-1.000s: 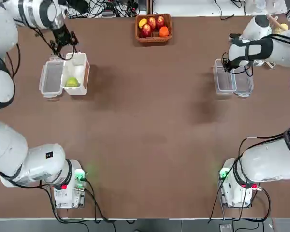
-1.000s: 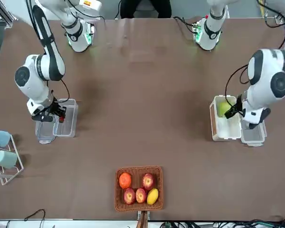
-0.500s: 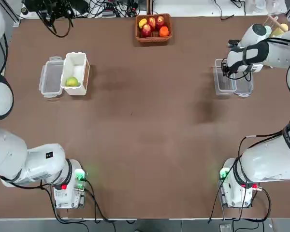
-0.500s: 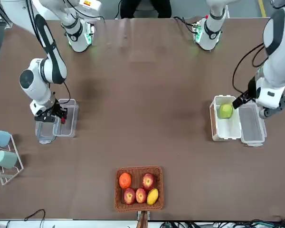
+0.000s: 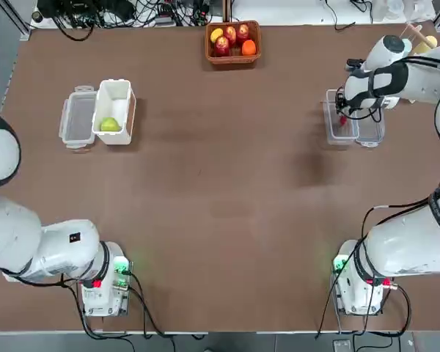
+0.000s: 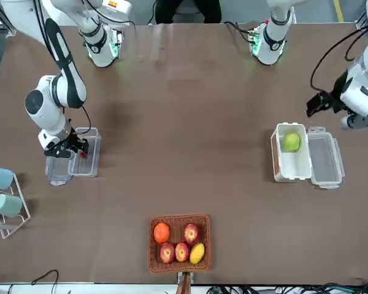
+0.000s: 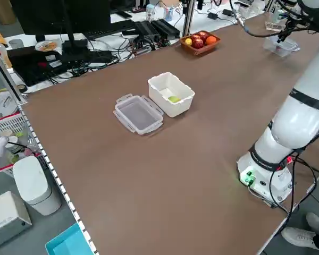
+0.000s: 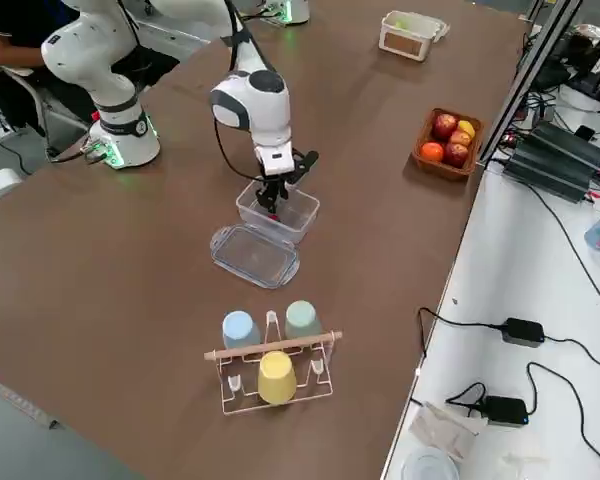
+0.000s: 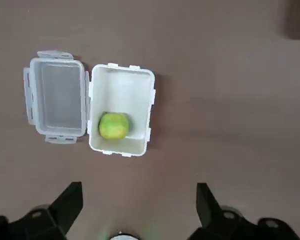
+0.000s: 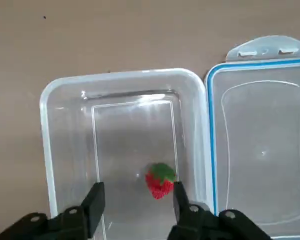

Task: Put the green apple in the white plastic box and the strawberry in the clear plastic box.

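While I look from above, the round yellow-green apple (image 5: 110,125) lies in the opaque white plastic box (image 5: 122,92), left gripper (image 9: 135,212) spread high over it. The small red strawberry (image 10: 159,183), green cap up, lies in the clear plastic box (image 10: 60,150) between the right gripper's (image 10: 136,200) open fingers.

A wide brown desk (image 5: 227,191) fills the room's middle. Past its 12 o'clock edge, black cables (image 5: 154,11) tangle on a white bench (image 8: 500,330). A dark monitor (image 7: 64,16) stands at 10 o'clock above grey floor (image 7: 10,212).
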